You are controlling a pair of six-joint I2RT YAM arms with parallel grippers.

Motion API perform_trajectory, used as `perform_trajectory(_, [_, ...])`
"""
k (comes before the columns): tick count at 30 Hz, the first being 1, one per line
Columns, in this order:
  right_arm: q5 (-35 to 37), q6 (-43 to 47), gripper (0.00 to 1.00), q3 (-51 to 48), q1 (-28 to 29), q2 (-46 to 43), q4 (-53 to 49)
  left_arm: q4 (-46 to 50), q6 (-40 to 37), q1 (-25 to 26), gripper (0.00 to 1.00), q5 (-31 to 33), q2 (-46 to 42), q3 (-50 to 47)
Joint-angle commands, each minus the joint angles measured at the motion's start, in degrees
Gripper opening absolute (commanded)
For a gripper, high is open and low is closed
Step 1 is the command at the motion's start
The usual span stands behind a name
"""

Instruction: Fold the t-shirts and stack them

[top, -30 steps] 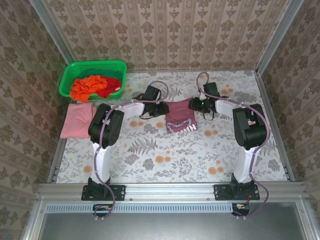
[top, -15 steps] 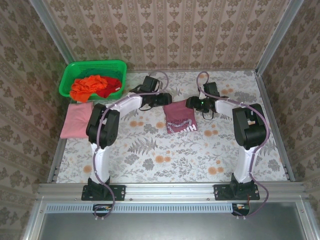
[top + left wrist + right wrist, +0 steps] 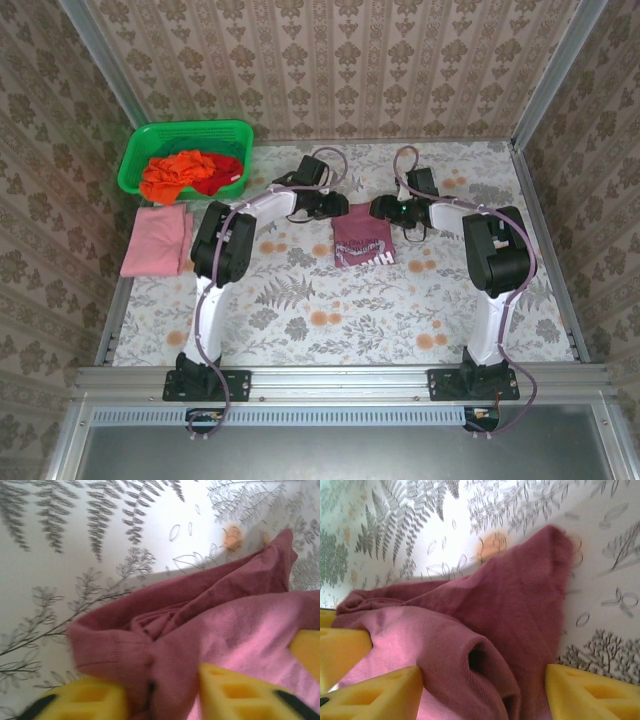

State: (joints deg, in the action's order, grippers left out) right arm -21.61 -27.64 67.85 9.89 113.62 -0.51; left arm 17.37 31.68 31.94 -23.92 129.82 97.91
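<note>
The dusty maroon cloth t-shirt point(image 3: 363, 240) lies mid-way on the flowery surface point(image 3: 300, 325), long side running 12 to 6 o'clock, the left gripper point(image 3: 337, 207) part open around its 11 o'clock corner, the right gripper point(image 3: 383, 209) wide around its 1 o'clock corner.

Maroon t-shirt point(image 3: 362, 238): dusty dark red, folded to a compact rectangle, laid flat mid-bench point(image 3: 300, 320) toward the far side. Pale lettering across the near part, too small to read. Far edge rumpled, both far corners bunched into soft creases.

Pink t-shirt point(image 3: 155, 240): light pink, apparently folded, flat at the left edge.

Orange t-shirt point(image 3: 178, 172) and red t-shirt point(image 3: 222, 175): crumpled, unfolded, touching side by side inside the green basket point(image 3: 190, 127), orange to the left.
</note>
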Motion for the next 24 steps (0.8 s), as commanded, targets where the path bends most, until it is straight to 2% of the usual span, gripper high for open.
perform_trajectory(1, [-2.9,-3.3,0.66,-5.0,-0.1,-3.0,3.0,-1.9,2.2,0.4,0.16,-5.4,0.3,-0.9])
perform_trajectory(3, [-2.1,-4.0,0.66,-8.6,-0.1,-6.1,4.6,-2.2,2.5,0.2,0.07,-5.6,-0.4,-1.5])
perform_trajectory(5, [-0.7,-3.9,0.67,-11.5,-0.1,-9.1,4.8,-2.2,2.6,0.0,0.09,-5.5,-0.9,-1.8])
perform_trajectory(6, [0.1,-3.6,0.69,-12.8,-0.1,-10.6,4.6,-2.2,2.7,-0.3,0.15,-5.4,-1.1,-2.1])
perform_trajectory(9, [1.1,-1.6,0.75,-14.7,-0.1,-12.7,2.3,-2.1,2.6,-0.9,0.48,-4.1,-2.3,-3.1])
perform_trajectory(11, [0.1,-1.4,0.75,-15.3,-0.1,-12.6,1.8,-1.9,2.2,-1.2,0.60,-3.2,-3.8,-4.3])
perform_trajectory(17, [-3.0,-5.8,0.61,-16.8,1.3,-11.1,6.4,-1.6,-0.4,-2.7,0.96,0.9,-14.1,-12.5])
perform_trajectory(18, [-2.5,-6.2,0.58,-16.6,2.0,-11.0,6.4,-1.7,-0.9,-3.0,1.00,1.9,-16.5,-14.7])
perform_trajectory(21, [-2.5,-7.6,0.53,-16.0,3.7,-9.9,7.2,-2.6,-2.0,-4.7,1.00,2.7,-22.7,-21.8])
perform_trajectory(24, [-2.6,-8.9,0.52,-15.1,5.9,-8.5,8.5,-6.0,-1.0,-8.4,1.00,1.1,-28.2,-30.5])
